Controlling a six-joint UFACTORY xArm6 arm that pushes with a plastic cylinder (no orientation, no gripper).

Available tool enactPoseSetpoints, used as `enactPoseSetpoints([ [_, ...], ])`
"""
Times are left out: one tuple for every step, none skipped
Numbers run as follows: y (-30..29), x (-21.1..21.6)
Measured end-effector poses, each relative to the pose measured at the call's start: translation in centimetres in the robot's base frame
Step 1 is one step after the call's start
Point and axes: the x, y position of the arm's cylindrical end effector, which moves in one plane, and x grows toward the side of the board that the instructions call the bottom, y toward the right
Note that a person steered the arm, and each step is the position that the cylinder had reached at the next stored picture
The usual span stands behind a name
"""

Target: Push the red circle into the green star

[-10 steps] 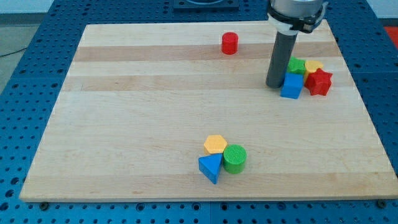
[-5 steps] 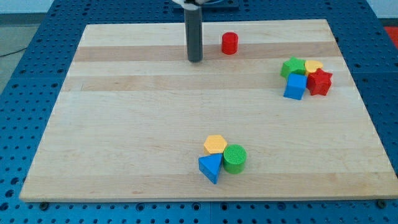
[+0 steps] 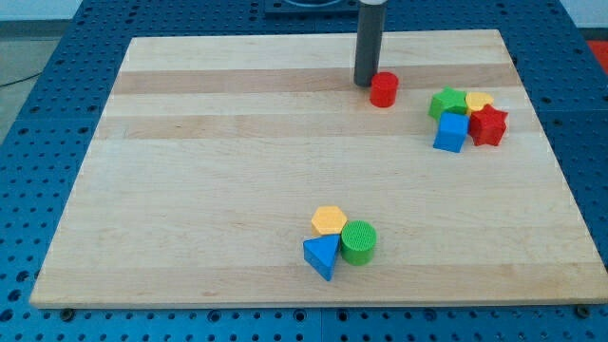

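The red circle (image 3: 383, 89) lies near the board's top edge, right of centre. My tip (image 3: 366, 84) rests on the board, touching the circle's upper left side. The green star (image 3: 446, 102) sits to the circle's right, at the left of a tight cluster, with a gap of bare board between them.
The cluster by the green star holds a yellow block (image 3: 479, 102), a red star (image 3: 489, 125) and a blue cube (image 3: 451, 132). Near the view's bottom sit a yellow hexagon (image 3: 329, 220), a green circle (image 3: 359, 241) and a blue triangle (image 3: 322, 256). The wooden board (image 3: 190, 190) lies on a blue pegboard table.
My tip swung from the cluster to the circle's left, then came in behind it. The red circle has slid right and slightly down, toward the green star.
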Motion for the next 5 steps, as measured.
enactPoseSetpoints([
  [0.3,1.6],
  [0.5,3.0],
  [1.1,4.9],
  [2.6,5.9],
  [4.3,6.6],
])
